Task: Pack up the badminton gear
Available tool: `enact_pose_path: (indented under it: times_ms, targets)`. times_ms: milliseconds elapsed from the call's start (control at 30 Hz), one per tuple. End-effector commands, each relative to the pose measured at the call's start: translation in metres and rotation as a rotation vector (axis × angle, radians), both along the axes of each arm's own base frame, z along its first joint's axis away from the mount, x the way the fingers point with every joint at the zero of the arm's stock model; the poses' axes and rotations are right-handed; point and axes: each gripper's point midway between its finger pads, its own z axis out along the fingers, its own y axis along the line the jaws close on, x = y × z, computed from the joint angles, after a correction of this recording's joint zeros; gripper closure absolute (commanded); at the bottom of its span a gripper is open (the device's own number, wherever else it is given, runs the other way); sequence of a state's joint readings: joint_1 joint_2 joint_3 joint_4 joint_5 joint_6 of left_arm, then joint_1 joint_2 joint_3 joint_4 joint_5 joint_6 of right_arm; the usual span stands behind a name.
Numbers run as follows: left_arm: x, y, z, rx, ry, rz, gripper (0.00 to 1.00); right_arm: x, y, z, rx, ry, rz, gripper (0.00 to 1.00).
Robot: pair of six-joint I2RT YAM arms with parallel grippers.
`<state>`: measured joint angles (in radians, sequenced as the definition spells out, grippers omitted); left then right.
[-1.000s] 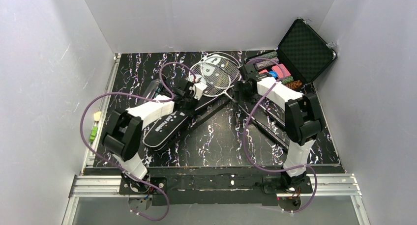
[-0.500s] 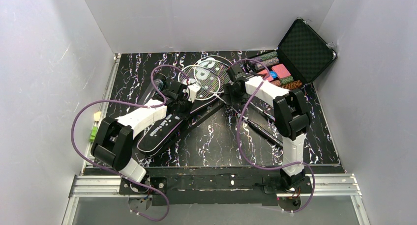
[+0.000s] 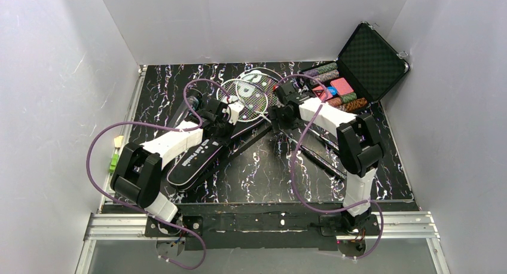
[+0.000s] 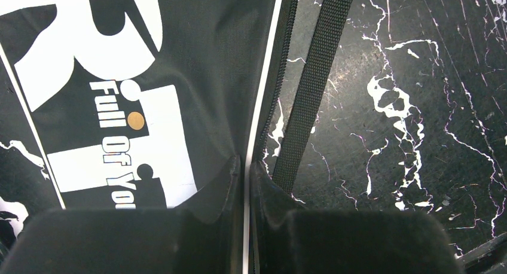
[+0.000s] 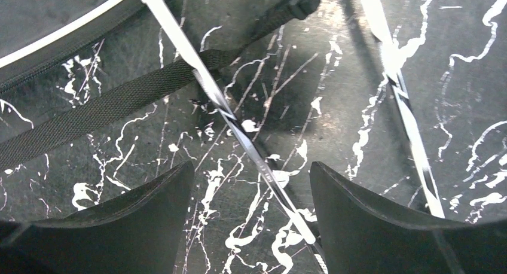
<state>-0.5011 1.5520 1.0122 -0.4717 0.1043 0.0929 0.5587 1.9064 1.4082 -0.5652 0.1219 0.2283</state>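
Observation:
The long black bag (image 3: pixel 194 160) with white lettering (image 4: pixel 113 100) lies diagonally at centre left. My left gripper (image 3: pixel 230 115) is shut on its white-piped zipper edge (image 4: pixel 246 166). Two rackets lie with their white-strung heads (image 3: pixel 251 90) overlapping at the back and their shafts running toward the near right. My right gripper (image 3: pixel 276 113) hovers open low over them. One thin silver shaft (image 5: pixel 239 130) runs between its fingers (image 5: pixel 251 166), untouched; the other shaft (image 5: pixel 400 106) lies to the right. A dark tube end (image 3: pixel 191 100) shows behind the left arm.
The bag's webbing strap (image 5: pixel 107 106) lies on the marbled black table (image 3: pixel 263 178) and crosses under the near shaft. An open black case of coloured poker chips (image 3: pixel 353 70) stands at the back right. White walls enclose three sides. Small green and yellow bits (image 3: pixel 113 160) sit off the left edge.
Both arms have swung left. The left gripper dragged the bag edge leftward with it. The right gripper came away from the case and now sits over the racket shafts.

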Motion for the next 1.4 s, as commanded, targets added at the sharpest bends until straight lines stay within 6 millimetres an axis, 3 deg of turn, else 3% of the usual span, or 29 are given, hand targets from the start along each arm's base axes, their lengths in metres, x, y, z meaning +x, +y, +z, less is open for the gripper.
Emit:
enact_pose_path:
  times_ms: [0, 133, 400, 567, 733, 867, 1033, 1100, 1233, 1367]
  targets:
    - [0.003, 0.001, 0.018, -0.019, -0.050, 0.007, 1.00, 0.000, 0.018, -0.005, 0.014, -0.004, 0.089, 0.21]
    - [0.004, 0.002, 0.019, -0.017, -0.057, 0.006, 1.00, 0.005, 0.011, -0.017, -0.054, 0.003, 0.072, 0.27]
    - [0.004, 0.004, 0.019, -0.012, -0.058, 0.010, 1.00, 0.023, 0.007, -0.007, -0.092, -0.060, 0.041, 0.86]
    - [0.004, 0.005, 0.020, -0.008, -0.058, 0.012, 1.00, 0.038, -0.011, 0.015, -0.159, -0.165, -0.012, 0.98]
    - [0.003, 0.004, 0.020, -0.014, -0.052, 0.012, 1.00, 0.047, -0.031, 0.022, -0.219, -0.194, -0.045, 0.96]
    - [0.001, 0.004, 0.018, -0.015, -0.046, 0.011, 1.00, 0.053, -0.042, 0.028, -0.255, -0.219, -0.056, 0.84]
    - [0.001, 0.005, 0.018, -0.015, -0.045, 0.009, 1.00, 0.063, -0.057, 0.038, -0.328, -0.249, -0.064, 0.51]
    - [0.000, 0.004, 0.019, -0.017, -0.044, 0.006, 1.00, 0.065, -0.058, 0.040, -0.337, -0.245, -0.066, 0.42]
    - [0.001, 0.003, 0.019, -0.019, -0.043, 0.003, 1.00, 0.066, -0.055, 0.045, -0.318, -0.254, -0.055, 0.37]
    - [0.001, 0.003, 0.020, -0.019, -0.041, 0.001, 1.00, 0.074, -0.055, 0.038, -0.329, -0.239, -0.027, 0.35]
